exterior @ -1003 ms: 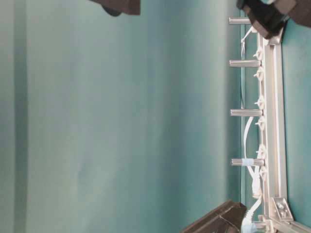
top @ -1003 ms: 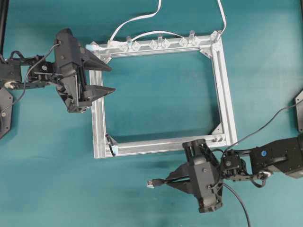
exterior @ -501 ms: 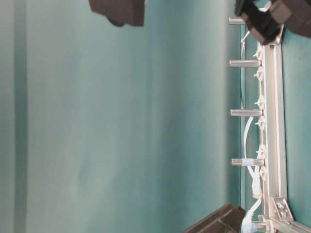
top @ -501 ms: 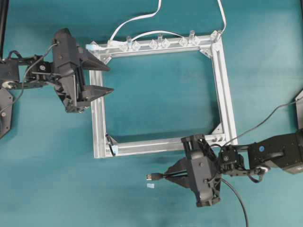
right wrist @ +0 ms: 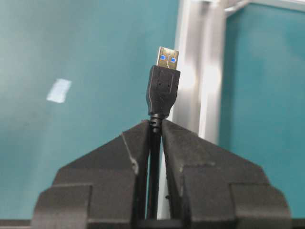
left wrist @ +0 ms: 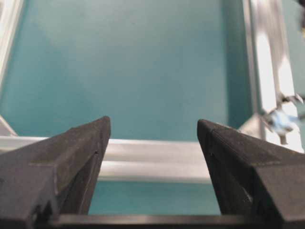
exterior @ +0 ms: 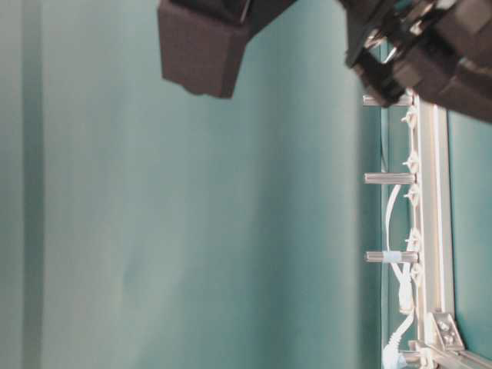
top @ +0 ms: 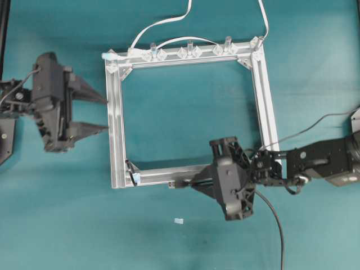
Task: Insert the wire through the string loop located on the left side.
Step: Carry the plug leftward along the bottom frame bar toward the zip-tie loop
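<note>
The wire, a thin black cable ending in a rectangular black USB plug with a gold metal tip, is pinched just behind that plug by the right gripper, whose 2 matte black fingers are nearly closed on it. In the overhead view the right gripper points left along the near rail of the silver aluminium frame, the plug leading at the rail's edge. The wire's long axis runs left to right, aimed at the string loop, a tiny dark loop with a pale blue bit at the frame's near-left inner corner. The loop lies to the left of the plug, near but apart. The left gripper hangs wide and empty outside the frame's left rail, farther from the loop. A white cable trails off the far rail.
</note>
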### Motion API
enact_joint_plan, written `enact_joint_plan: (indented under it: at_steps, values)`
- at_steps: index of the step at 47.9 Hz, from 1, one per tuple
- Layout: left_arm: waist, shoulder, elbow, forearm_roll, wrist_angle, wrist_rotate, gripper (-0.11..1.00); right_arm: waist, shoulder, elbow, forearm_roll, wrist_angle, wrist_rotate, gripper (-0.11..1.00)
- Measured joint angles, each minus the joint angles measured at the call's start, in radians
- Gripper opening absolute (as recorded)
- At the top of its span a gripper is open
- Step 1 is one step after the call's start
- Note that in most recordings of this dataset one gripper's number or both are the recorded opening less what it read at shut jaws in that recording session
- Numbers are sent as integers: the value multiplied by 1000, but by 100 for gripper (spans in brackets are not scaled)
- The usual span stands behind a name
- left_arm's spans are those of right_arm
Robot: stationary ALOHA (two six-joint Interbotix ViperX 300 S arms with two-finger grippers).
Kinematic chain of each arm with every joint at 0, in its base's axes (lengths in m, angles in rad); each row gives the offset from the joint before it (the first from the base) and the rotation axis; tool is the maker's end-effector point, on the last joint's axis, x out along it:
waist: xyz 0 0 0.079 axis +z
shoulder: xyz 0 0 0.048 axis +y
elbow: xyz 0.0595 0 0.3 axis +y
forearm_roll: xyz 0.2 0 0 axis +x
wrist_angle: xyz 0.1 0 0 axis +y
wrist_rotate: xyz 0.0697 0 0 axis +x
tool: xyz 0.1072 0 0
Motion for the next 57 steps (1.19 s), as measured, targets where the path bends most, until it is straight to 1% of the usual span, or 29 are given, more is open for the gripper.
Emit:
enact_joint_plan:
  at_steps: [11, 19, 28, 57]
  values:
    - [-51, -69, 26, 0, 57, 2, 75, -38, -5, 0, -44, 26, 0, 10]
    - [-69, -107, 40, 0, 80, 0, 75, -52, -8, 0, -63, 38, 0, 10]
    - [-89, -137, 52, 0, 104, 2, 75, -61, -8, 2, -66, 41, 2, 10]
    - [-92, -153, 69, 0, 123, 2, 75, -63, -8, 2, -67, 41, 0, 10]
